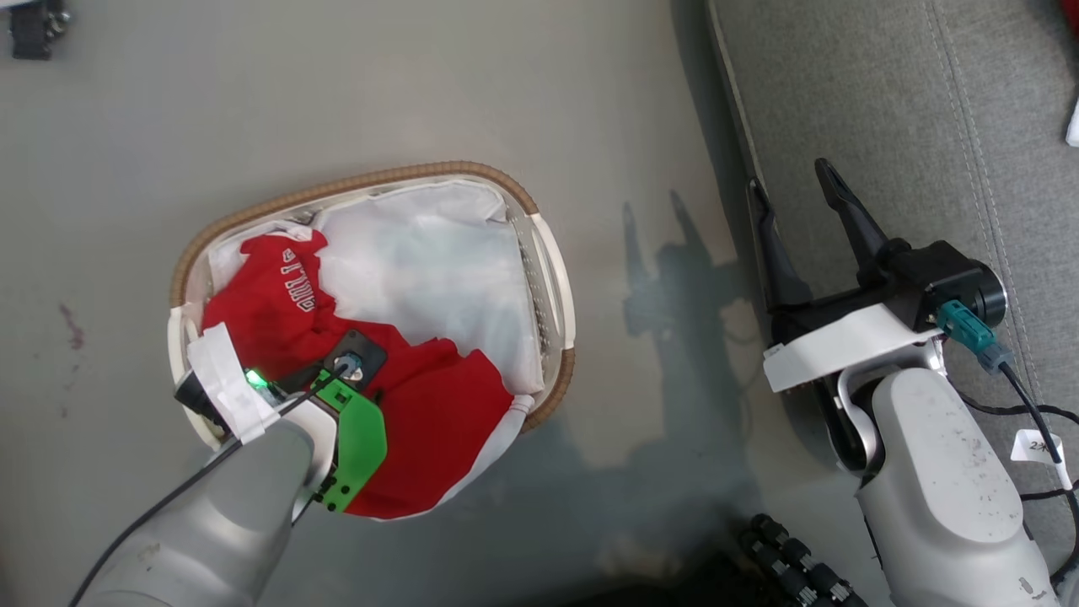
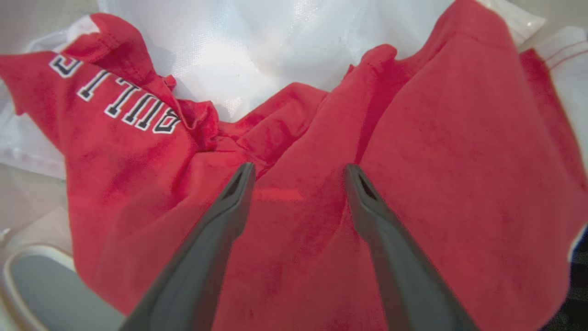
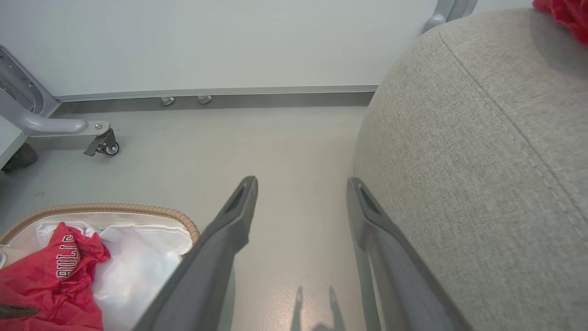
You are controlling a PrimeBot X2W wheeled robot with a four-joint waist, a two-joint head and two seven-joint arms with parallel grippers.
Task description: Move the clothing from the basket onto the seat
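The oval white basket (image 1: 362, 179) with a brown woven rim stands on the floor, left of the seat (image 1: 927, 126). Red clothing (image 1: 438, 405) with white lettering lies in its near half, over a white liner (image 1: 421, 253). My left forearm (image 1: 211, 514) reaches down into the basket. In the left wrist view, my left gripper (image 2: 298, 170) is open just above the red clothing (image 2: 436, 161), fingers straddling a fold. My right gripper (image 1: 797, 194) hangs open and empty at the grey seat's edge (image 3: 482, 138). A scrap of red cloth (image 3: 567, 14) lies on the seat's far part.
A wheeled grey metal frame (image 3: 103, 145) stands by the far wall. A black ribbed wheel of my base shows at the near edge, and a dark object (image 1: 34, 29) sits at the floor's far left. Bare floor (image 1: 657, 169) separates basket and seat.
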